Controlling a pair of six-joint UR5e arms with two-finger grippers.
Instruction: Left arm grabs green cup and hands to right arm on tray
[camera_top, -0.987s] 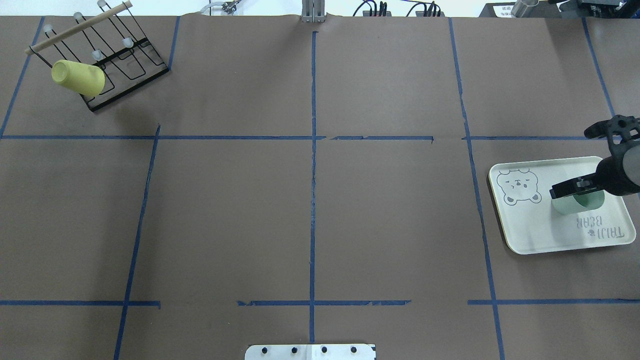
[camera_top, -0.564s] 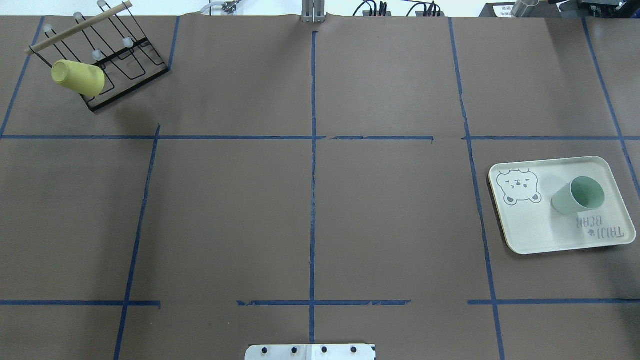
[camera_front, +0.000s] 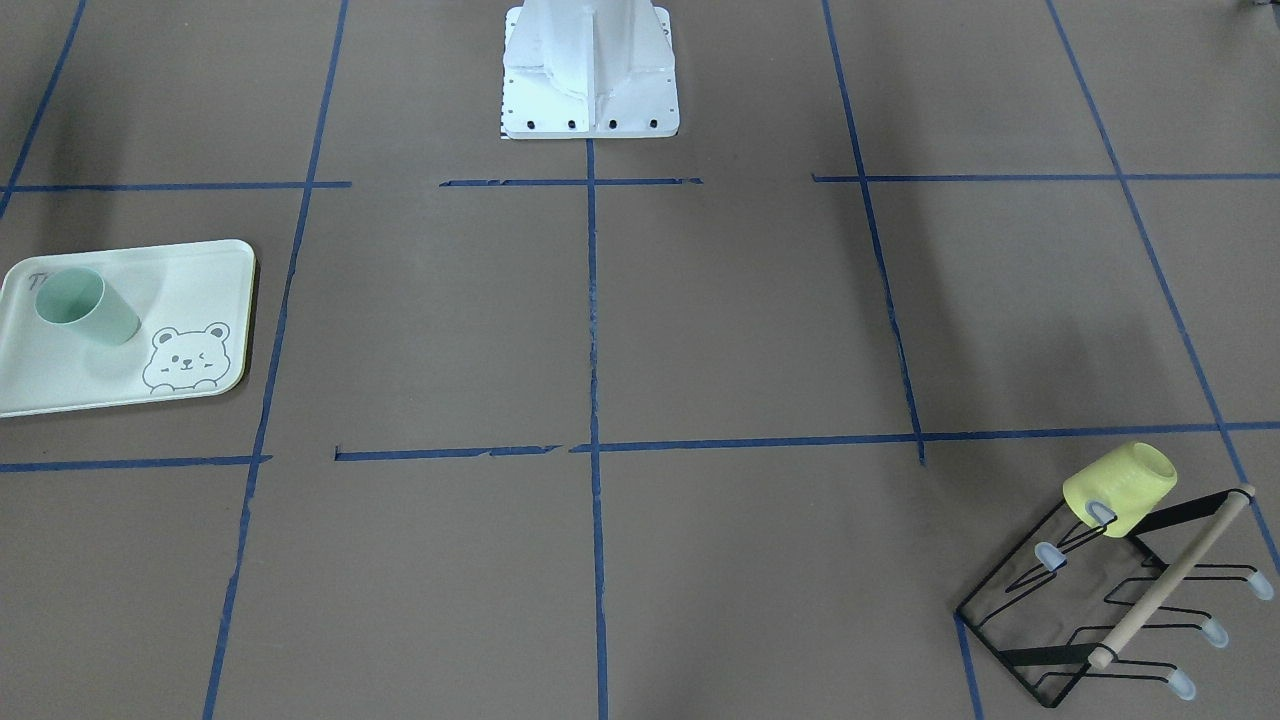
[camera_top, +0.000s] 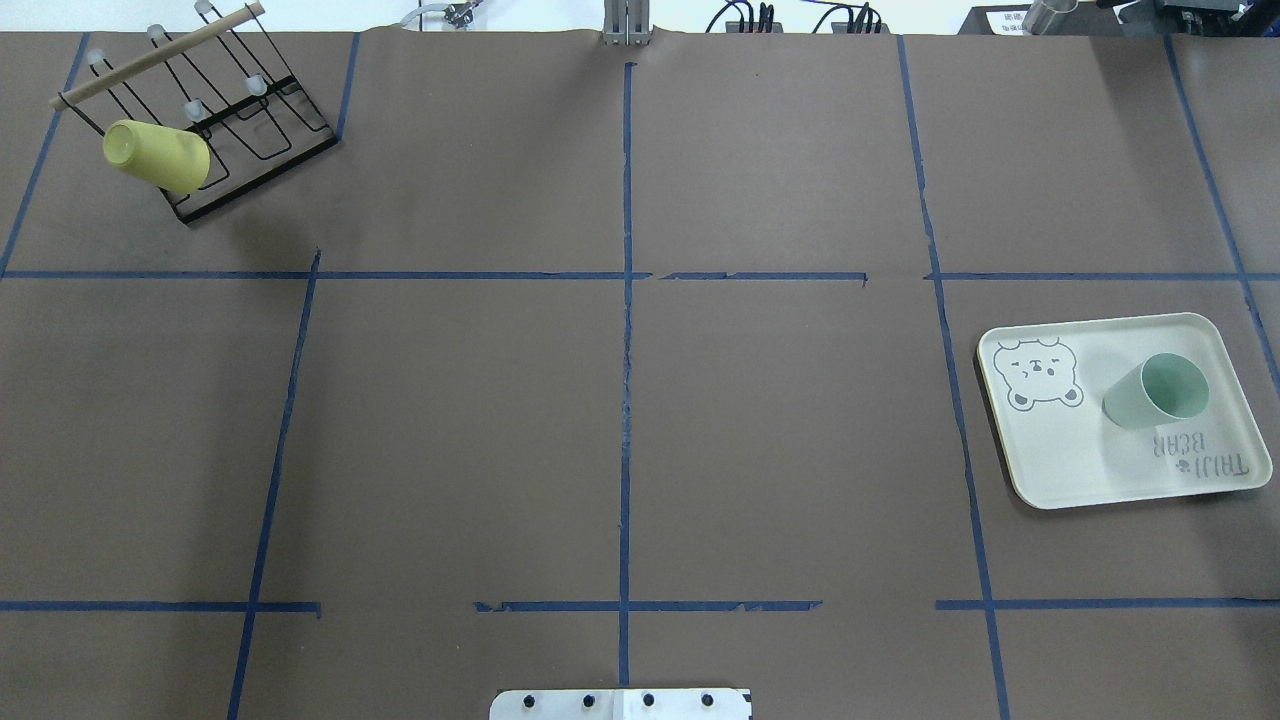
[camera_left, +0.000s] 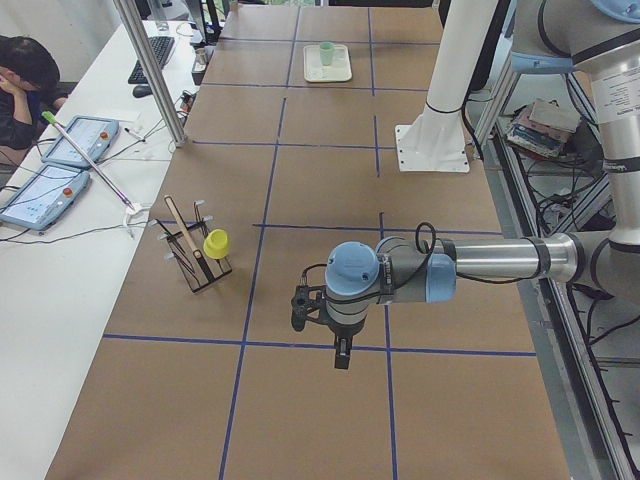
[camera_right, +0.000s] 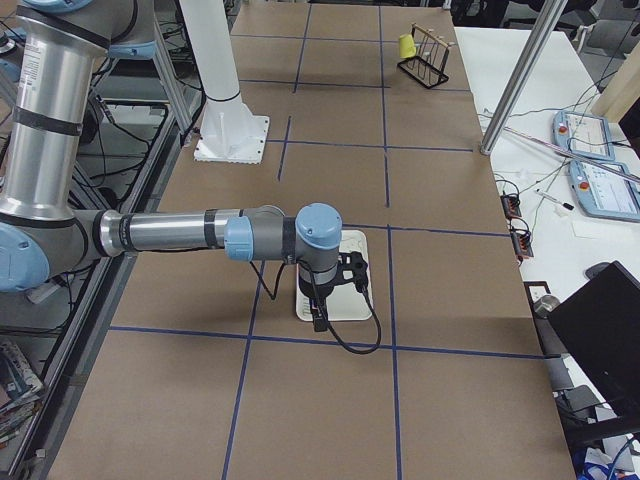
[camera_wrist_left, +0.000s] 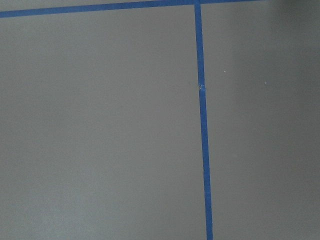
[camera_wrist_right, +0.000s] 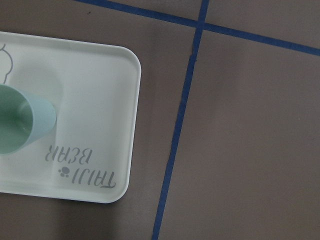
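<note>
The green cup (camera_top: 1157, 392) stands upright on the tray (camera_top: 1060, 460) at the table's right side, free of any gripper. It also shows on the tray (camera_front: 60, 380) in the front view (camera_front: 85, 305) and in the right wrist view (camera_wrist_right: 20, 125). The right gripper (camera_right: 318, 320) hangs over the tray (camera_right: 358, 240) in the exterior right view only, where the wrist hides the cup. The left gripper (camera_left: 342, 358) hangs over bare table in the exterior left view only. Both grippers are open.
A yellow cup (camera_top: 157, 155) hangs on a black wire rack (camera_top: 240, 130) at the far left corner. The robot's white base (camera_front: 590, 70) stands at the near edge. Blue tape lines cross the brown table. A person sits at the side desk (camera_left: 25, 85).
One second ago the right gripper was at the green cup on the tray. It has left the overhead view. The cup stays standing on the tray.
</note>
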